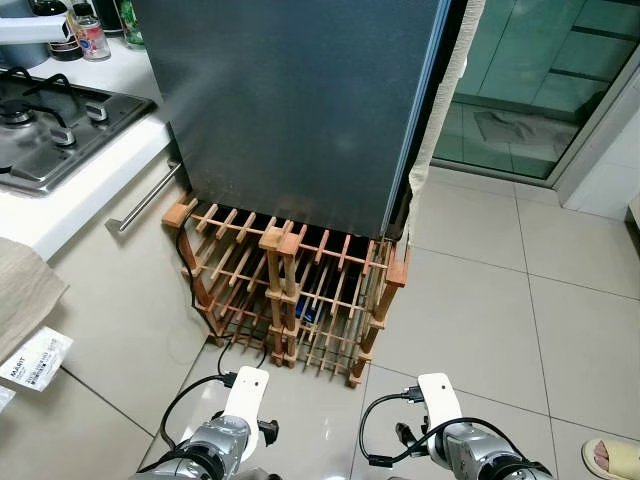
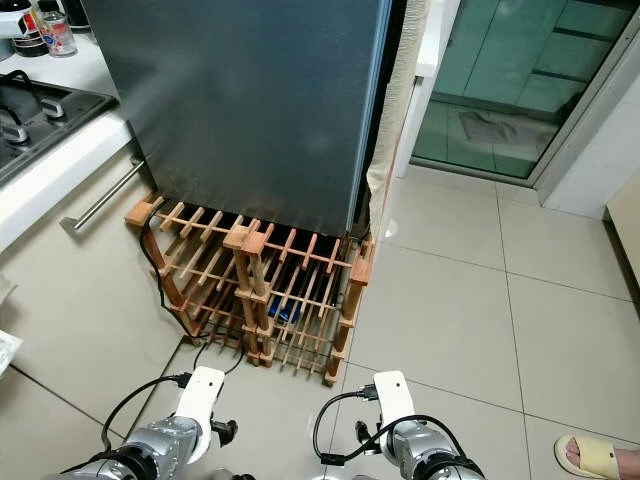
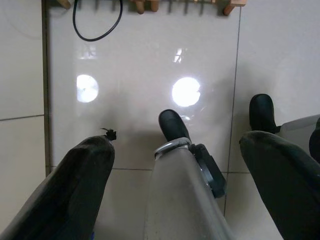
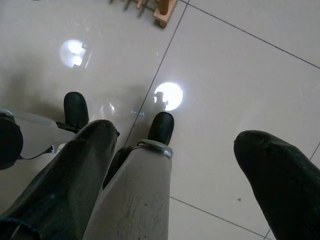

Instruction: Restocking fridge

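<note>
Left eye view: closed grey fridge point(image 1: 300, 110) standing upright, door shut. Directly beneath and in front of fridge, a wooden rack point(image 1: 290, 290) of slats, with a black cable point(image 1: 190, 280) running down its near-left corner. Left of fridge, a white counter point(image 1: 70, 190) with a gas hob point(image 1: 50, 125) and a jar point(image 1: 90, 35) at the back. Right of fridge, a pale curtain point(image 1: 450, 90) and a glass door point(image 1: 540, 80). Near the frame's bottom, well short of fridge, both silver arms hanging low over the tiled floor point(image 1: 480, 300). A sandalled foot point(image 1: 612, 458) of a person far right of fridge.

Right eye view: same scene.

Left wrist view: left gripper point(image 3: 175, 175) pointing down at floor, fingers point(image 3: 75, 190) spread apart, grasping nothing; rack's feet at the far edge.

Right wrist view: right gripper point(image 4: 195, 165) likewise spread wide and empty above floor, one rack foot point(image 4: 162, 12) beyond.
</note>
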